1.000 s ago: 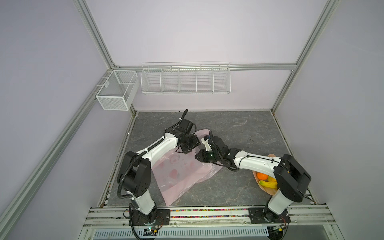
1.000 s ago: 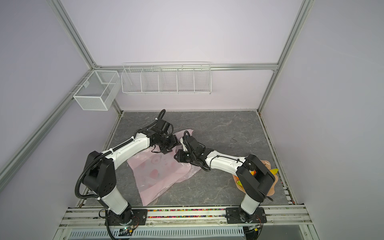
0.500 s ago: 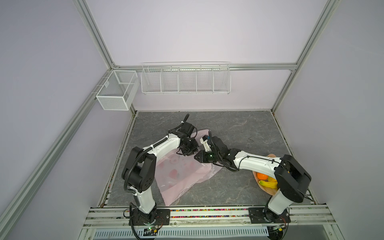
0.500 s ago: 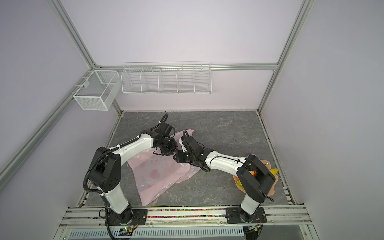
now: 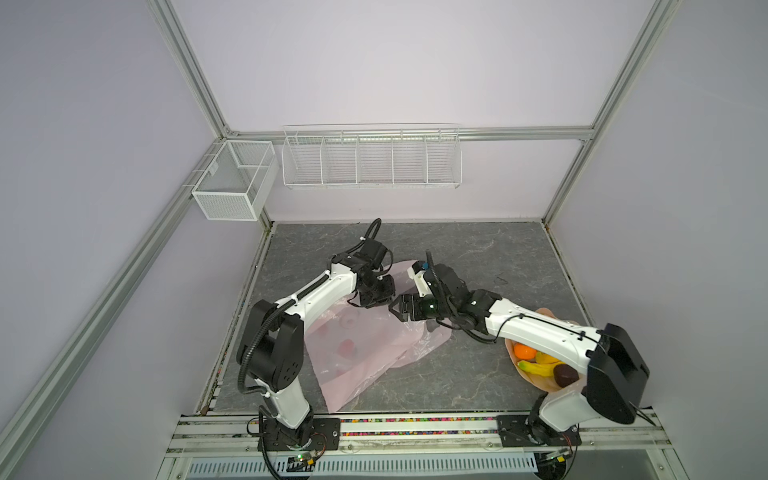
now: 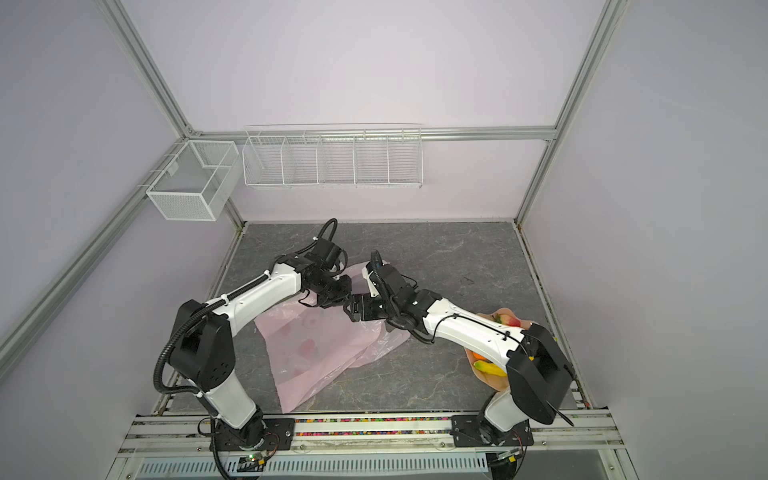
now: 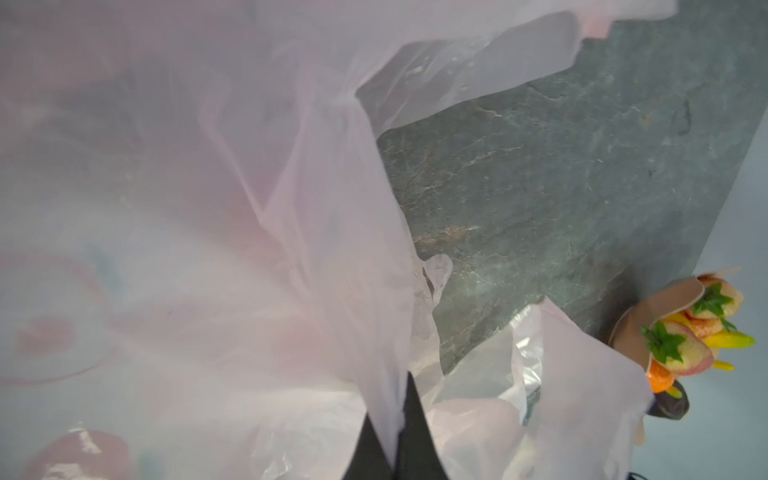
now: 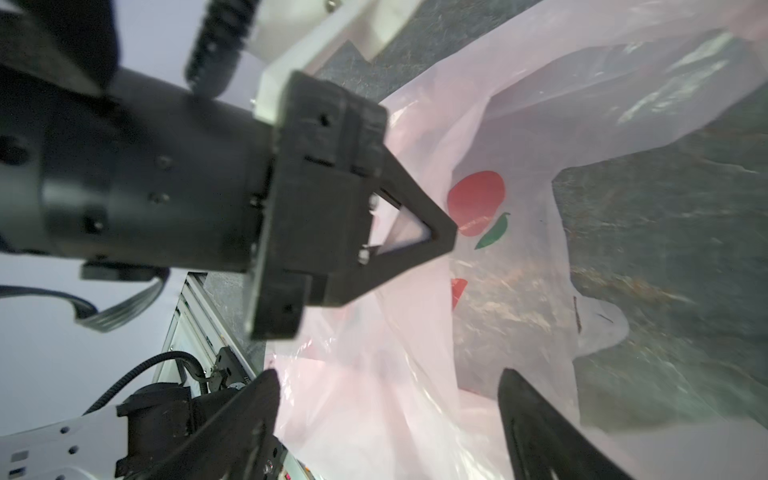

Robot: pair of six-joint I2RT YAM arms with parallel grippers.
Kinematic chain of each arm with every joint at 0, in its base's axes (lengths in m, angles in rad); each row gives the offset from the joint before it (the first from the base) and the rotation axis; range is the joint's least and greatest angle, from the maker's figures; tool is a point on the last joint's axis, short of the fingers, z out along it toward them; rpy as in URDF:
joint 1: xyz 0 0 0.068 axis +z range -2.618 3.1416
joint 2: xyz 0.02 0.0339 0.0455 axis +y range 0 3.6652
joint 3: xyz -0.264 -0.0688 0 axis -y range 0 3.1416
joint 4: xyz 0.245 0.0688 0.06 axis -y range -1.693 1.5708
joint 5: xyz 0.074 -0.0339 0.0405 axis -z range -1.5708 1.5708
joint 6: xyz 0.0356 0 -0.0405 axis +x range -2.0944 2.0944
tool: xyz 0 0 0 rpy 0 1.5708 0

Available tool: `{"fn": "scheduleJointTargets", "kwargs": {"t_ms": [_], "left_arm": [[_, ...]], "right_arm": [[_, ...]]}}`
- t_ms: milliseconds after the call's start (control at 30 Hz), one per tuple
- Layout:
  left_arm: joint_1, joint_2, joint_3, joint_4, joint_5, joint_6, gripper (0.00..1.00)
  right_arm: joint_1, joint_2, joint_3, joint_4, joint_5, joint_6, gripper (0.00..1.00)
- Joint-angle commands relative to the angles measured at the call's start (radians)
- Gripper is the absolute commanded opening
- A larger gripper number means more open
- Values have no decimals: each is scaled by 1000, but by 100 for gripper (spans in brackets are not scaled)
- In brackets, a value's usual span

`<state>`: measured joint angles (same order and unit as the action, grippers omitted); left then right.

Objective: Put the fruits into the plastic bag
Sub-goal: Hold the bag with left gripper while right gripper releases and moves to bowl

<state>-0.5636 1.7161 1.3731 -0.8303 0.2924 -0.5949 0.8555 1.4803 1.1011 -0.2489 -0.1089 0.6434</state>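
Observation:
The pale-pink plastic bag [image 5: 365, 353] [image 6: 324, 353] lies crumpled left of centre in both top views. My left gripper [image 5: 376, 301] [image 7: 395, 411] is shut on a fold of the bag's [image 7: 332, 249] film near its far edge. Close beside it, my right gripper [image 5: 392, 311] [image 8: 388, 374] stands open over the bag [image 8: 519, 124], its jaws wide apart with loose film between them. The fruits [image 5: 536, 361] [image 7: 685, 336] are piled on the peach plate [image 5: 544, 384] at the right: an orange [image 5: 524, 351], bananas [image 5: 540, 368] and a dark one [image 5: 566, 376], partly hidden by the right arm.
A white wire rack [image 5: 371, 160] hangs on the back wall and a mesh box [image 5: 232, 183] on the left wall, above the table. A metal rail [image 5: 415, 426] with both arm bases runs along the front edge. The plate sits close to the right arm's base.
My left gripper has closed on the bag's edge. My right gripper, shut a second ago, has opened wide, and the left arm has shifted slightly toward it.

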Motion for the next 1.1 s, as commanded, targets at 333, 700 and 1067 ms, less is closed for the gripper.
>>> {"fn": "scheduleJointTargets", "kwargs": {"t_ms": [333, 700, 1067], "left_arm": [[-31, -110, 181, -229, -81, 328, 0], [-124, -35, 316, -299, -139, 438, 0], [-139, -15, 333, -276, -118, 440, 0]], "right_arm": [[-219, -379, -10, -562, 256, 49, 95], [-482, -377, 15, -987, 293, 81, 98], [-677, -333, -108, -854, 239, 64, 97]]}}
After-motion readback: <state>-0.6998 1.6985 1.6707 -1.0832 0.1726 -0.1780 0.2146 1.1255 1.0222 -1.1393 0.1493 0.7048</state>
